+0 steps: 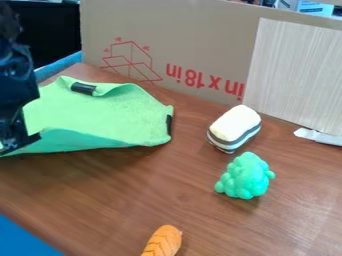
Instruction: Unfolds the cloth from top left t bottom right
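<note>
Cloth [110, 117] lies partly behind the hand [17, 142].

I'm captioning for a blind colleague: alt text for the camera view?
A black robot arm overlaps a light green cloth with black patches at left on a brown wood table. Right of the cloth: a grey-striped white block and bumpy green toy; below, a ridged orange toy.

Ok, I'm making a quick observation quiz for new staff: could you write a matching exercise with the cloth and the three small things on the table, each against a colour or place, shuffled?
1. Cloth
2. Striped block
3. Bumpy toy
4. Orange toy

A. At the picture's bottom edge
B. Green with black patches
C. White on top
D. Bluish green all over

Pairs: 1-B, 2-C, 3-D, 4-A
</note>
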Available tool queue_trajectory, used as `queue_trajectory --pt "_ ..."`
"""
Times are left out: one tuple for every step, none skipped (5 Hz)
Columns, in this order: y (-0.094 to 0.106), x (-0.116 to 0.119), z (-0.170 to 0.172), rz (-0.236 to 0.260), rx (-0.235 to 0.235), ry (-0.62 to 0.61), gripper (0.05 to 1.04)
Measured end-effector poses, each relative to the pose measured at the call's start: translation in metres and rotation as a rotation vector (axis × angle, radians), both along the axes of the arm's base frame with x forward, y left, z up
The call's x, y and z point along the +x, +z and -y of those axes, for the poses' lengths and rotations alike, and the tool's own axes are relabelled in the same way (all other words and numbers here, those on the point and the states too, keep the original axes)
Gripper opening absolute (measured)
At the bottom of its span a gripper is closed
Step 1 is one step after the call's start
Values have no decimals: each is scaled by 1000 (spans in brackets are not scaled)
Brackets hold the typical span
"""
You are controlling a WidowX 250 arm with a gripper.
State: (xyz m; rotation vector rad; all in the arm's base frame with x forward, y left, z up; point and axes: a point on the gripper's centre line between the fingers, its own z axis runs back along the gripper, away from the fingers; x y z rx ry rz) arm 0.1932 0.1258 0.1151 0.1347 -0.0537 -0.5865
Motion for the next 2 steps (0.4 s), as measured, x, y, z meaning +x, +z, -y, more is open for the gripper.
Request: queue_trajectory --pt "6 9 -1 -34 -41 47 438" --pt "15 18 -6 -91 -81 65 739"
